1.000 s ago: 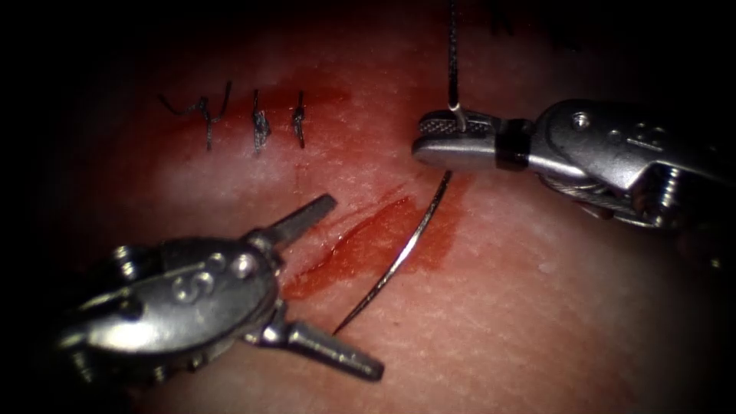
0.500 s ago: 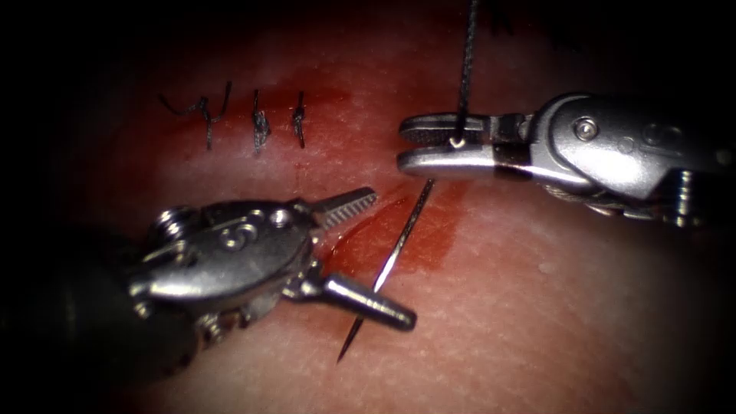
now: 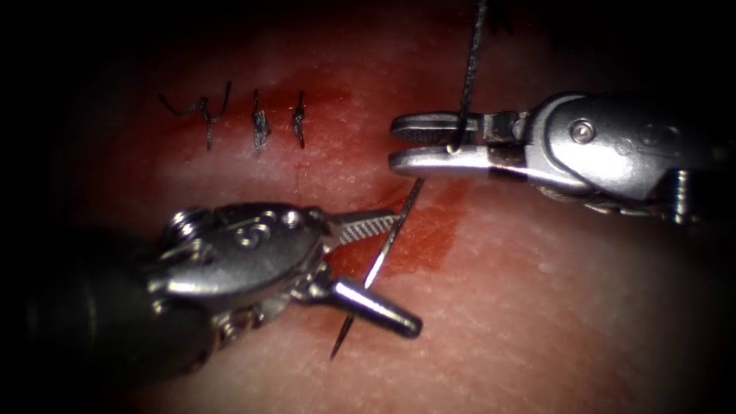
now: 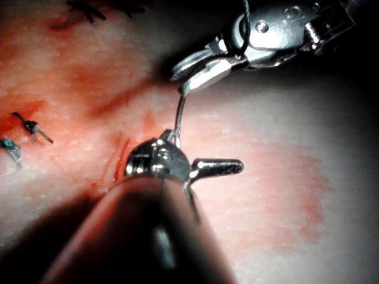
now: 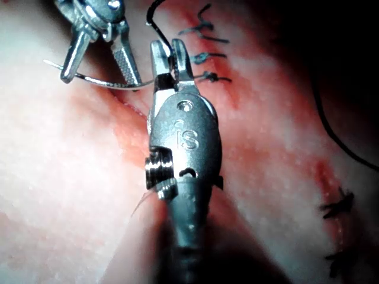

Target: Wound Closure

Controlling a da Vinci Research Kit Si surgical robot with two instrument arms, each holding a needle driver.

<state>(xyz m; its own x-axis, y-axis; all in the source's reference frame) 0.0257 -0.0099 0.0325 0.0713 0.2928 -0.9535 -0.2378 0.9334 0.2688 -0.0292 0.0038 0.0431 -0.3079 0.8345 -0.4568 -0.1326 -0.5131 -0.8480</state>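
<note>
r tool (image 3: 399,142) clamps the needle (image 3: 381,253) by its thread end (clear of tissue (image 3: 537,307)), presenting mid-curve between l tool's (image 3: 387,272) wide-open jaws for pickup.

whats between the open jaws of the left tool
The thin curved steel needle passes between the open jaws of the left arm's tool, above the red fluid. Its swaged end is held in the right arm's tool, hidden under the lower jaw.
</note>
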